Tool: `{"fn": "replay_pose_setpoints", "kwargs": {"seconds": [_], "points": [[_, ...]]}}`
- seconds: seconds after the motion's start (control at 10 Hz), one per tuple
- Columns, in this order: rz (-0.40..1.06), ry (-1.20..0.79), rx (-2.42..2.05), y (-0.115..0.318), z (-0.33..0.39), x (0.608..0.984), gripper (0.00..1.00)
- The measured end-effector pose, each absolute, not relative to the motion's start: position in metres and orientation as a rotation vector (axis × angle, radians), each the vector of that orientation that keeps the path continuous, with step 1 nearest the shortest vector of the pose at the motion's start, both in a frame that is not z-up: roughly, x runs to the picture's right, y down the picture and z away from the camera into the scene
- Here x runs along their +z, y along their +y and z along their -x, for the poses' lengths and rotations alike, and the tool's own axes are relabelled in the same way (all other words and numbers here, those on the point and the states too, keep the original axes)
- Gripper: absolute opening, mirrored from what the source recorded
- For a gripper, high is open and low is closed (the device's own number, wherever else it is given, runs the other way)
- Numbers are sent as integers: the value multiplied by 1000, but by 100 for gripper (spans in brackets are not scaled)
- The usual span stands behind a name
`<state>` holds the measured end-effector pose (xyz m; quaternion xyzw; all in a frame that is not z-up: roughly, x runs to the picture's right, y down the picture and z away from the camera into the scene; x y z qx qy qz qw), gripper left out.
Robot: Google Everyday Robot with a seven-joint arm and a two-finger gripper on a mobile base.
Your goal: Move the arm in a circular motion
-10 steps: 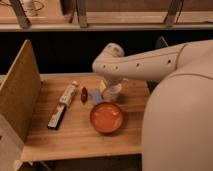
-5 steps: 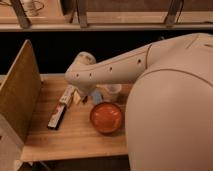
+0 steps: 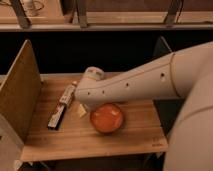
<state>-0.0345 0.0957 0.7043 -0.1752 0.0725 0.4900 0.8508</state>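
The arm (image 3: 145, 82), thick, white and tubular with small dark dots along its side, reaches from the right edge leftward over the wooden table (image 3: 75, 137). Its rounded joint (image 3: 91, 82) hangs above the middle of the table. Under that joint a small pale-yellow tip marks the gripper (image 3: 81, 111), well above the wood just left of an orange bowl (image 3: 106, 118); most of it is hidden by the arm.
A long dark-and-white packet (image 3: 62, 105) lies on the table left of the joint. A tall brown board (image 3: 19, 92) stands along the table's left side. A dark panel (image 3: 161, 47) rises at the back right, and a shelf rail (image 3: 100, 25) runs behind.
The arm's joint has swung left and then down toward the table's front. It now covers the small red and white items seen behind the bowl earlier.
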Motion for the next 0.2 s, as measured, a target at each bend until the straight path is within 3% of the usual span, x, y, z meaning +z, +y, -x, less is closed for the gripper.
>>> {"fn": "replay_pose_setpoints", "kwargs": {"seconds": [0.2], "points": [[287, 190, 1154, 85, -21, 695, 80]]}}
